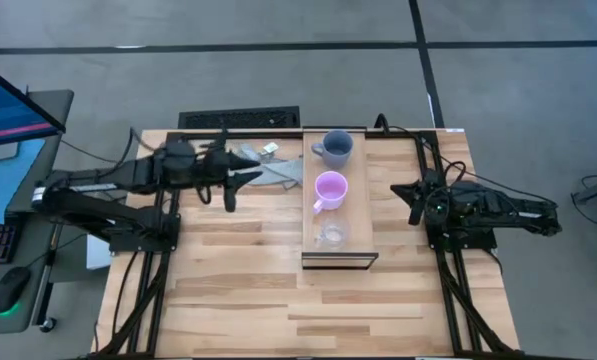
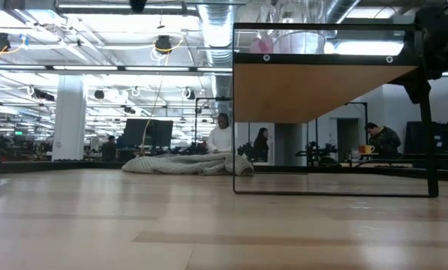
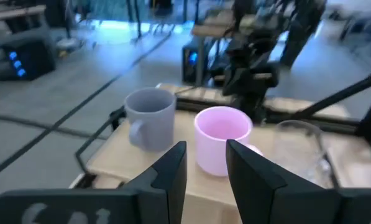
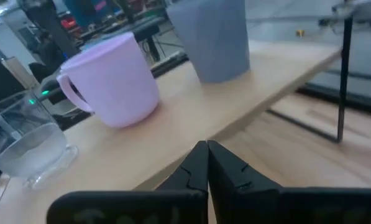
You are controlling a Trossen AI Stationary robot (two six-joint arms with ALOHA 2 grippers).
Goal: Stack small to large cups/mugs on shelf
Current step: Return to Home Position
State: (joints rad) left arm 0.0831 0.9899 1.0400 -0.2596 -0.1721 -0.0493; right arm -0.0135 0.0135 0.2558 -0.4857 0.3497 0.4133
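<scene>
Three vessels stand upright in a row on the light-wood shelf (image 1: 363, 205): the blue-grey mug (image 1: 335, 148) at the far end, the pink-purple mug (image 1: 330, 189) in the middle, the clear glass cup (image 1: 330, 234) near the front. They show too in the left wrist view, as blue-grey mug (image 3: 150, 117), pink mug (image 3: 221, 138) and glass (image 3: 300, 152). My left gripper (image 1: 240, 178) hovers left of the shelf, open and empty, pointing at the pink mug. My right gripper (image 1: 410, 197) hovers right of the shelf, shut and empty.
A grey cloth (image 1: 278, 170) lies on the table at the far side, between my left gripper and the shelf. A black box sits beyond the table's far edge. The shelf stands on dark metal legs (image 2: 431, 150) above the tabletop.
</scene>
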